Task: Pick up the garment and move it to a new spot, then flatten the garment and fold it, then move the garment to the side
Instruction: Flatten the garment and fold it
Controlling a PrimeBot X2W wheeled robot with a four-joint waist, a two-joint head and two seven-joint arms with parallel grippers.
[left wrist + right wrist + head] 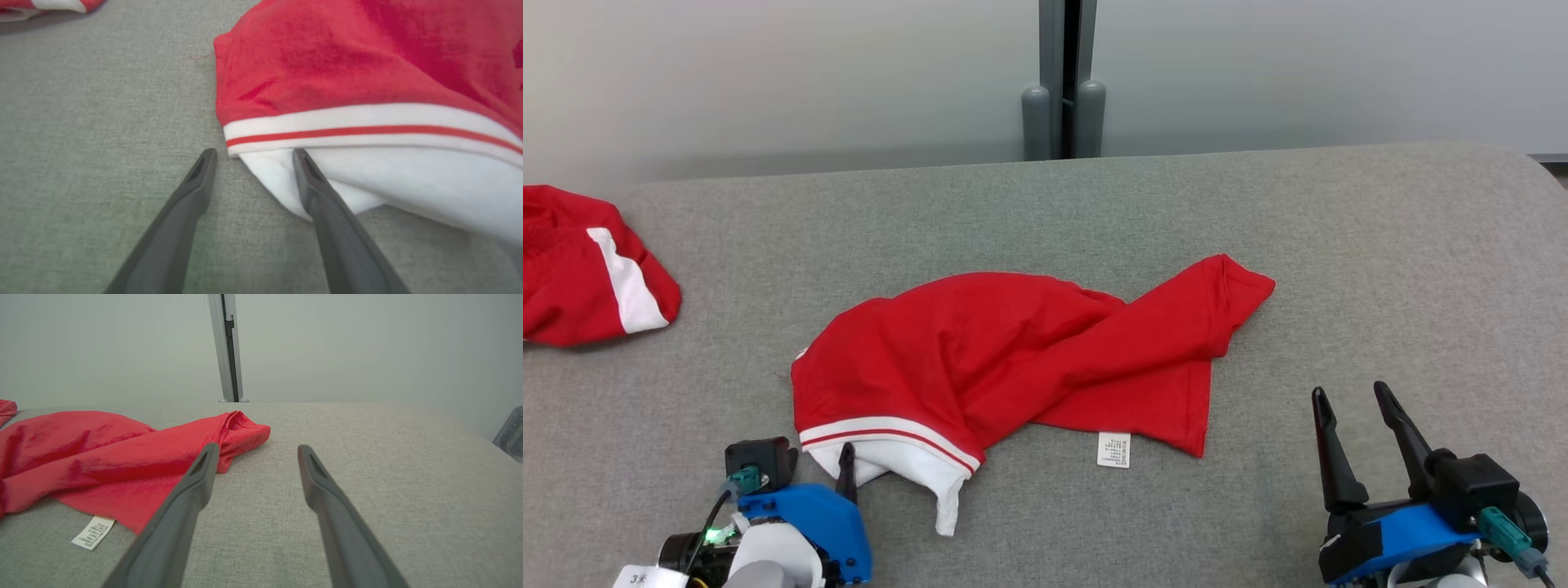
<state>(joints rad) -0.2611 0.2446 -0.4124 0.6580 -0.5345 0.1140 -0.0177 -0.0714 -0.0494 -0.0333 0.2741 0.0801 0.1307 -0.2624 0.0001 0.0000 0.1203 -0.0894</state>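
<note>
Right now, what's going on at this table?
The robot is about to pick up a red shirt that lies crumpled in the middle of the grey table. Its left gripper is open at the shirt's white edge, with one finger over the white cloth and nothing gripped yet. Its right gripper is open and empty, apart from the shirt on its right side. A second red garment lies at the table's far left.

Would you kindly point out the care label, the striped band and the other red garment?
care label (pixel 1113 450), head view, middle.
striped band (pixel 367 130), left wrist view, red stripe.
other red garment (pixel 564 278), head view, red cloth.
</note>
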